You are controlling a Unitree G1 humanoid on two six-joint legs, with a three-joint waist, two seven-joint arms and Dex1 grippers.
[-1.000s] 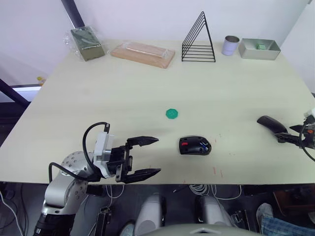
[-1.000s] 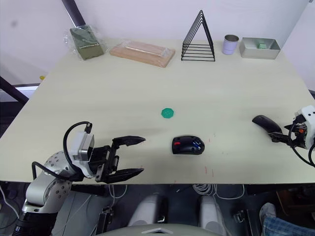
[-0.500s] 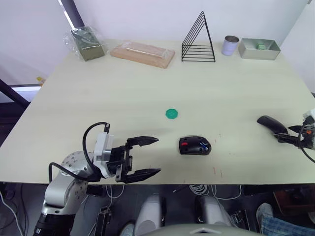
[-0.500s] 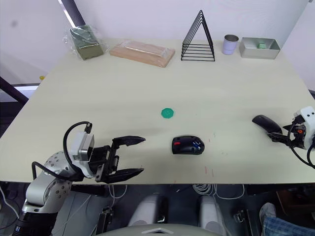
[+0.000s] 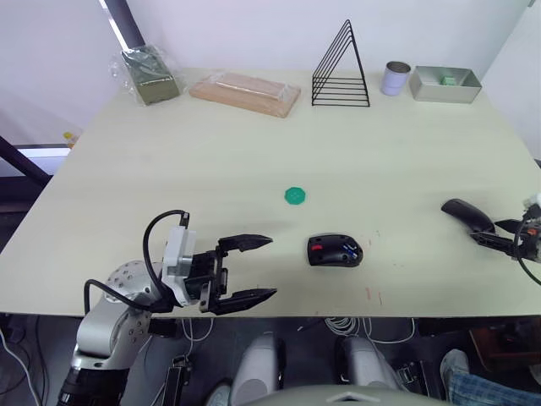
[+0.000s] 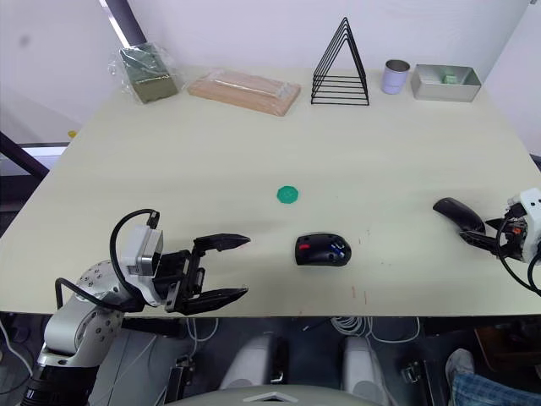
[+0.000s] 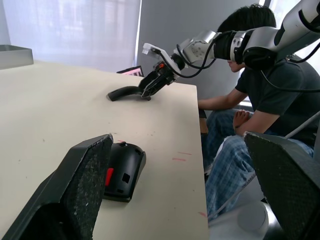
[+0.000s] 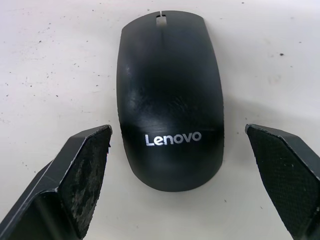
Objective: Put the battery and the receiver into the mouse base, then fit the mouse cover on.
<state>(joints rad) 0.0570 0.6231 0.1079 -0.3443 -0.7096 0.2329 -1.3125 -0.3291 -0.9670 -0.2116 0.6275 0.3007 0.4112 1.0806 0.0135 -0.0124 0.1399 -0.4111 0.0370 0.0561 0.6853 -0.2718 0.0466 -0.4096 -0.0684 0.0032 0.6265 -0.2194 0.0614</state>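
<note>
Across the pale bench point(image 5: 254, 152), the right hand point(image 8: 175, 185) gapes wide around the glossy black curved mouse cover point(image 8: 170, 97) (untouched), well apart from the black oval red-patched mouse base point(image 5: 335, 250); closing off-centre could squirt that slick shell sideways.

i see a green disc point(image 5: 295, 196) in the middle of the table point(image 5: 211, 161). at the far edge are a bagged green thing point(image 5: 149, 74), a wooden board point(image 5: 245, 93), a black wire rack point(image 5: 341, 71), a cup point(image 5: 395, 78) and a metal tray point(image 5: 445, 85).
</note>
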